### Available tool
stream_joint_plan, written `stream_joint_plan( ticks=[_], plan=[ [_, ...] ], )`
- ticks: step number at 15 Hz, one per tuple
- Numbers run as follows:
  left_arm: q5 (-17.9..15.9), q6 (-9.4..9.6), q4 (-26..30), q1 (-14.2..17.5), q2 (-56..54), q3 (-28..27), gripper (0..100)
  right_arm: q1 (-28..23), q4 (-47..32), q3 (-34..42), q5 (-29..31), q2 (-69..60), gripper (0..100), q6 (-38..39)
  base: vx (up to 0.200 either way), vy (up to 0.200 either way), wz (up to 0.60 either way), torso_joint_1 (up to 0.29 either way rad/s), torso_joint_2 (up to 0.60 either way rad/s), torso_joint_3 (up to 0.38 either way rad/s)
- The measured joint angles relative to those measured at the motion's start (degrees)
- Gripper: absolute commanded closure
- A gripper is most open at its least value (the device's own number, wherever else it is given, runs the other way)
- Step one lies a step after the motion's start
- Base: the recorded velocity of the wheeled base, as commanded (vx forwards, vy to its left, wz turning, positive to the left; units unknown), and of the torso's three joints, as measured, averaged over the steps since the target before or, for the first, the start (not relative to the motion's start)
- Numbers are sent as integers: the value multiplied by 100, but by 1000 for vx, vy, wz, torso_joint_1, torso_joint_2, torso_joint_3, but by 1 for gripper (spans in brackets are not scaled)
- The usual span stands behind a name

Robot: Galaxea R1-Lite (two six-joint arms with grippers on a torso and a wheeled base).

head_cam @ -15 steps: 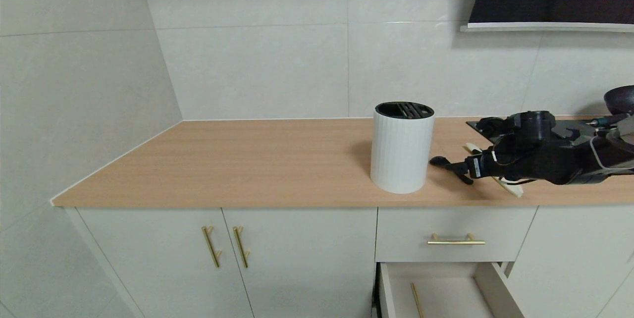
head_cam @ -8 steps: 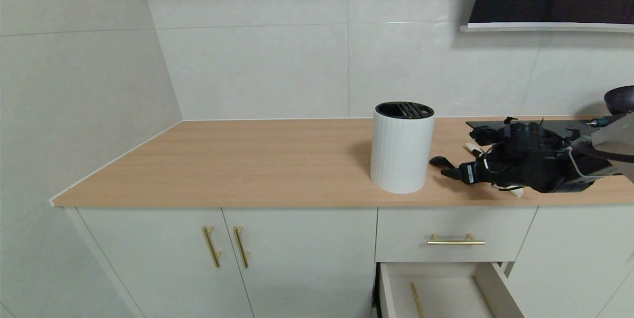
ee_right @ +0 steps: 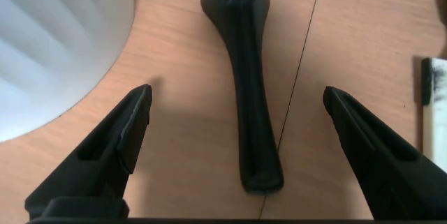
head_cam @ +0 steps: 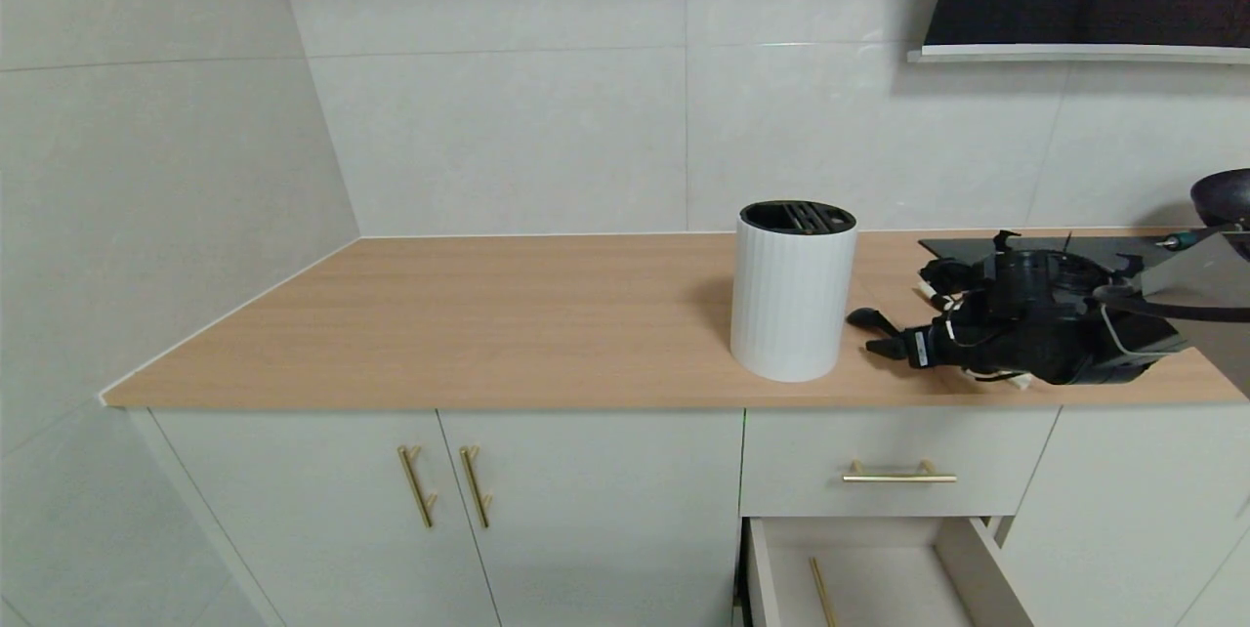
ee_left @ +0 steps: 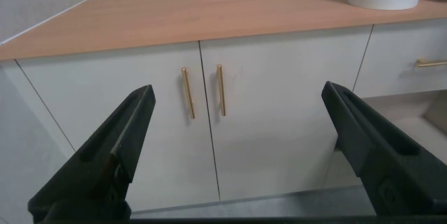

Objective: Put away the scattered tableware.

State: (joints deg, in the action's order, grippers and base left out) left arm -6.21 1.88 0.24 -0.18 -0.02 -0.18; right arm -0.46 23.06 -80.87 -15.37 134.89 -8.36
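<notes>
A long wooden counter (head_cam: 488,314) runs across the middle of the frame, above white cabinet doors (ee_left: 209,133) and a drawer (head_cam: 771,568) pulled open at the lower right. A slim stick (head_cam: 820,588) lies inside the drawer. A white ribbed holder (head_cam: 791,305) with a slotted black top stands upright right of centre on the counter.

The right tool (ee_right: 237,102) hangs low over the counter just right of the holder. Its jaws are spread wide and grip nothing. The left tool (ee_left: 239,91), equally wide open and empty, faces the cabinet doors below the counter's edge.

Between the right tool's fingers (ee_right: 126,133) lies a black utensil handle (ee_right: 253,133), flat on the counter. Its rounded end sits near the holder without touching it. A pale utensil (ee_right: 436,133) lies just beyond the far finger, partly under the arm.

The pickup looks about to begin, and the margins are thin. The handle is slender, tapered and flush with the surface, so jaws closing too high may skate over it, and an off-centre pinch could spin it away. One finger works close beside the holder, and a slight drift could nudge or tip it. The neighbouring pale utensil could also be swept along.
</notes>
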Motion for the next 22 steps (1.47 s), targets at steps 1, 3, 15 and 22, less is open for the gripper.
stream_joint_plan(
  ticks=[1, 3, 15, 22],
  plan=[
    [2, 1, 0, 0, 0, 0, 0, -11, -5, -46, 0, 37, 0, 2, 0, 0, 0, 0, 0, 0],
    [-2, 1, 0, 0, 0, 0, 0, -22, -11, -85, 0, 91, 0, 2, 0, 0, 0, 0, 0, 0],
    [-2, 0, -4, 0, 0, 0, 0, 67, -43, -107, 422, 152, 100, 218, 0, 0, 0, 0, 0, 0],
    [0, -2, 2, 0, 0, 0, 0, 718, -813, 825, 1940, -1141, 100, 1503, 0, 0, 0, 0, 0, 0]
  ],
)
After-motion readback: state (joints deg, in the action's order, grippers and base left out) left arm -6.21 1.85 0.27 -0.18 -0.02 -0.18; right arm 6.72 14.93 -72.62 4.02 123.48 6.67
